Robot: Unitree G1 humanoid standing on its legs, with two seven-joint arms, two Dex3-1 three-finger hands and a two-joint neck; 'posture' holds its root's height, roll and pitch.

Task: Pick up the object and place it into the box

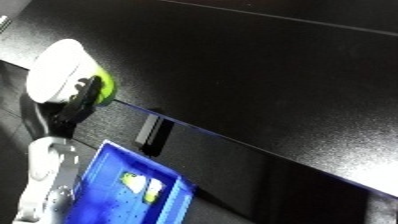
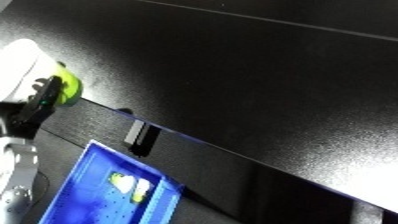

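One blue bin (image 1: 107, 187) sits at about seven o'clock in the left eye view, tilted with the slanted picture, its near wall running along the edge of the black table (image 1: 266, 75). Inside it lie two small items (image 1: 140, 186), yellow-green and white, resting on the bin's floor toward the middle; what they are cannot be made out.

One white object with a yellow-green band (image 1: 64, 70) is at about ten o'clock, over the table's left end, well apart from the bin and above it in the picture. The left hand (image 1: 78, 102) has it: black fingers curl round the object's green end from below, with the dark wrist leading down toward eight o'clock. The white and silver forearm (image 1: 44, 175) runs on from there along the left edge, just beside the bin's left wall.

One dark rectangular block (image 1: 153, 131) stands at the table's edge, just above the bin's upper corner, near eight o'clock of centre.

The right hand shows in neither view.
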